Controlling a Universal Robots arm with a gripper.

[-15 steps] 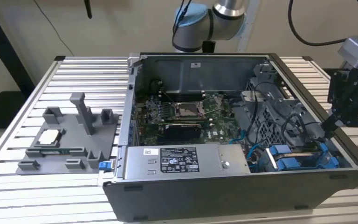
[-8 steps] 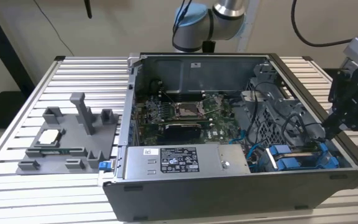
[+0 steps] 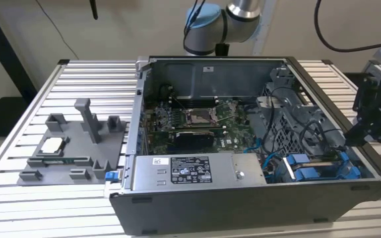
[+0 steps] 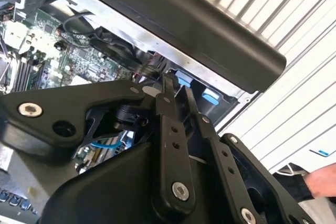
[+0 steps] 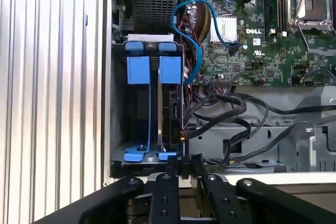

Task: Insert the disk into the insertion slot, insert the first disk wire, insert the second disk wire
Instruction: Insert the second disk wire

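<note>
**Slatted metal table** point(image 3: 97, 74) – carries everything on site.

**Computer case** point(image 3: 243, 208) – lies on its side on the table with the side panel off and the interior exposed.

**Arm** point(image 3: 237, 20) – stands behind the case and comes round to the exterior view's right.

**Grey fixture tray** point(image 3: 65, 148) – sits on the table beside the case, on the exterior view's left.

**Motherboard** point(image 3: 197, 119) – lies on the case floor. The grey labelled power-supply box point(image 3: 197, 171) is fitted along the near wall.

**Drive bay** point(image 5: 137, 114) – is in the case corner next to the power-supply box and holds two blue carriers side by side.

**The disk** point(image 5: 171, 109) – is seated in the bay slot nearer the motherboard, under its blue carrier point(image 5: 170, 70), with the connector edge facing up. The neighbouring slot looks dark, and I cannot tell what it contains.

**Gripper** point(image 3: 359, 133) – hangs over the case's end wall, just beside the drive bay and clear of the disk. In both wrist views point(image 5: 180, 162) point(image 4: 176, 90) the two fingers stand together with nothing held between them.

**Wiring** – a blue cable point(image 5: 199, 56) loops from the motherboard toward the bay. A bundle of black cables point(image 5: 231, 103) lies just beside the disk. I cannot tell whether either is plugged into the disk.
</note>
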